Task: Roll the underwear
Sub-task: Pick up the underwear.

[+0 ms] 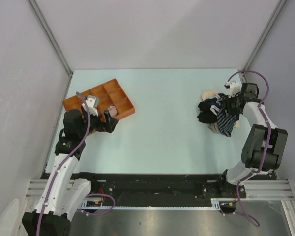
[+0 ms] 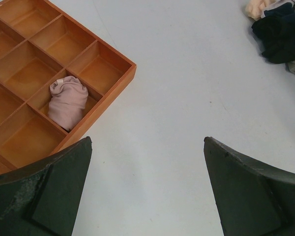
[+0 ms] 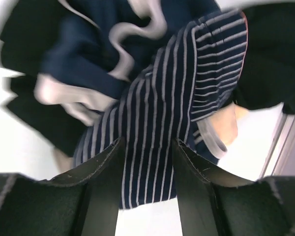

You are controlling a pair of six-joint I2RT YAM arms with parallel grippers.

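Observation:
A pile of underwear point(image 1: 210, 109) lies at the table's right: dark navy, black and cream pieces. My right gripper point(image 1: 234, 105) is over it. In the right wrist view its jaws point(image 3: 147, 142) stand partly apart, and the navy white-striped underwear point(image 3: 157, 147) fills the gap between the fingers without being pinched; this view is blurred. The striped piece point(image 1: 227, 124) trails toward the near side. A rolled pink-beige underwear point(image 2: 67, 101) sits in a near-edge compartment of the orange tray point(image 2: 108, 93). My left gripper point(image 2: 147, 140) is open over bare table beside the tray's corner, holding nothing.
The orange compartmented tray point(image 1: 110, 87) stands at the left, its other compartments bare. The pile point(image 2: 280, 29) shows at the far right of the left wrist view. Grey walls and metal posts close in the table's back and sides.

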